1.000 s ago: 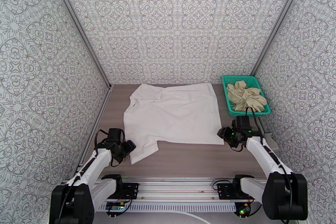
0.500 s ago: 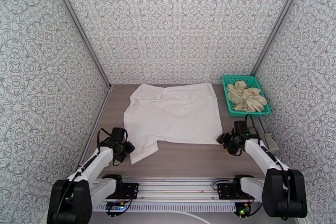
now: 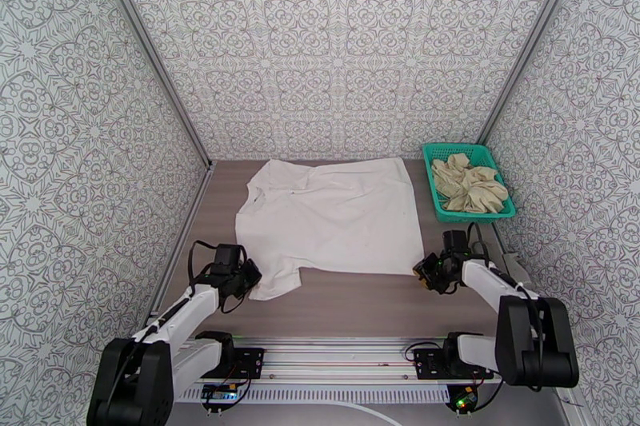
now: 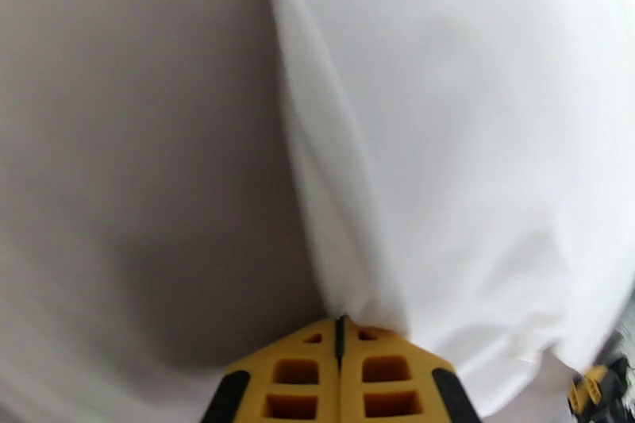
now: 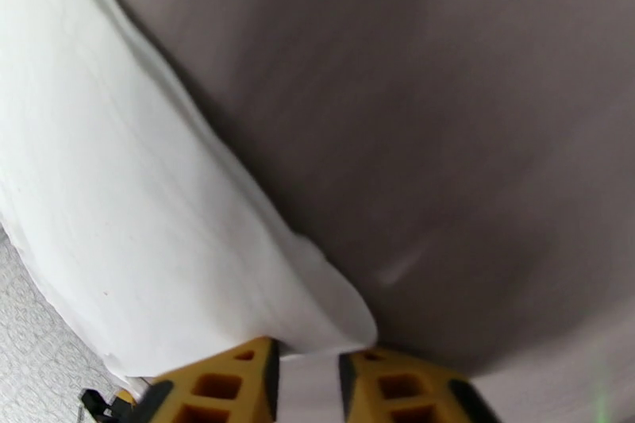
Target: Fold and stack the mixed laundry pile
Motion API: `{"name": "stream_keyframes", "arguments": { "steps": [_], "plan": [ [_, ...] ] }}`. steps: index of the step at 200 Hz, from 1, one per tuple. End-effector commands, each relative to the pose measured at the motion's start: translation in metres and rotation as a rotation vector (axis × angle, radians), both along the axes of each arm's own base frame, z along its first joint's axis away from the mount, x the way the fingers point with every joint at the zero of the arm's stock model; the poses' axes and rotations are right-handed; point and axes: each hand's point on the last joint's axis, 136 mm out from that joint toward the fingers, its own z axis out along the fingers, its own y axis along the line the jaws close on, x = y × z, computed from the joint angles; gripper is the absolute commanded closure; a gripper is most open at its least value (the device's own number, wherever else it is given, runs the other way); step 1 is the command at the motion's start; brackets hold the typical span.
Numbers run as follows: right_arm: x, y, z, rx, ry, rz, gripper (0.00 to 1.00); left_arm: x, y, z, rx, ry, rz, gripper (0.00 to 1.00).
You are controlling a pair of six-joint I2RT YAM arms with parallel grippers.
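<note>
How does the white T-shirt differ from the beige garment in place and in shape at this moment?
Colour: the white T-shirt is plain white, while the beige garment is khaki.
Pose: the white T-shirt lies spread out nearly flat; the beige garment is crumpled in a heap.
Place: the white T-shirt rests on the table; the beige garment sits inside the teal basket.
Both are soft cloth, and neither is folded yet.

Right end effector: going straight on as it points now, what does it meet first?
The white T-shirt; its corner lies between the open fingers of the right end effector, so it would probably push into cloth at once.
</note>
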Motion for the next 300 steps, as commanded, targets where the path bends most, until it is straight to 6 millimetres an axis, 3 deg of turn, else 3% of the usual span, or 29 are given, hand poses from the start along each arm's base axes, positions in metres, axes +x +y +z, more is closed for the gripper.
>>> {"name": "stream_keyframes", "arguments": {
  "steps": [1,21,26,36,48,102,120,145,162,175,194,202,216,230,249,270,300],
  "plan": [
    [0.042,-0.008,0.010,-0.062,-0.161,0.010,0.82,0.018,-0.012,0.027,-0.040,-0.103,-0.046,1.00],
    [0.044,-0.009,0.012,-0.066,-0.164,0.015,0.83,0.008,-0.002,0.024,0.014,-0.043,-0.026,0.99],
    [0.043,-0.008,0.012,-0.061,-0.166,0.016,0.80,0.004,0.001,0.023,0.026,-0.017,-0.016,0.88],
    [0.042,-0.007,0.013,-0.057,-0.161,0.015,0.71,-0.003,0.005,0.019,0.044,0.033,-0.009,0.49],
    [0.038,-0.007,0.014,-0.057,-0.157,0.015,0.62,-0.010,0.009,0.015,0.071,0.085,-0.005,0.30],
    [0.027,-0.006,0.018,-0.053,-0.141,0.025,0.54,-0.022,0.019,-0.003,0.107,0.180,0.006,0.20],
    [0.025,-0.004,0.013,-0.042,-0.132,0.018,0.47,-0.015,0.009,-0.007,0.079,0.158,-0.024,0.24],
    [0.026,-0.003,0.001,-0.022,-0.114,-0.013,0.41,0.015,-0.013,0.001,-0.009,0.025,-0.077,0.32],
    [0.028,-0.002,-0.007,-0.007,-0.100,-0.035,0.41,0.029,-0.022,0.009,-0.035,-0.034,-0.098,0.46],
    [0.034,-0.004,-0.010,-0.009,-0.110,-0.051,0.48,0.035,-0.023,0.014,-0.028,-0.063,-0.104,0.66],
    [0.046,-0.006,-0.008,-0.021,-0.131,-0.046,0.71,0.042,-0.024,0.027,-0.024,-0.125,-0.117,0.91],
    [0.051,-0.007,-0.003,-0.035,-0.144,-0.034,0.79,0.046,-0.024,0.039,-0.024,-0.176,-0.121,1.00],
    [0.057,-0.011,0.012,-0.068,-0.179,-0.007,0.89,0.052,-0.026,0.069,-0.022,-0.293,-0.136,1.00],
    [0.066,-0.013,0.040,-0.095,-0.245,0.026,1.00,0.055,-0.026,0.107,-0.014,-0.408,-0.157,1.00],
    [0.074,-0.014,0.086,-0.122,-0.346,0.051,1.00,0.050,-0.032,0.165,-0.004,-0.532,-0.220,1.00],
    [0.081,-0.017,0.160,-0.172,-0.502,0.072,1.00,0.038,-0.036,0.243,0.037,-0.663,-0.299,1.00],
    [0.070,-0.028,0.289,-0.303,-0.729,0.087,1.00,0.000,-0.038,0.394,0.159,-0.937,-0.407,1.00]
  ]
}}
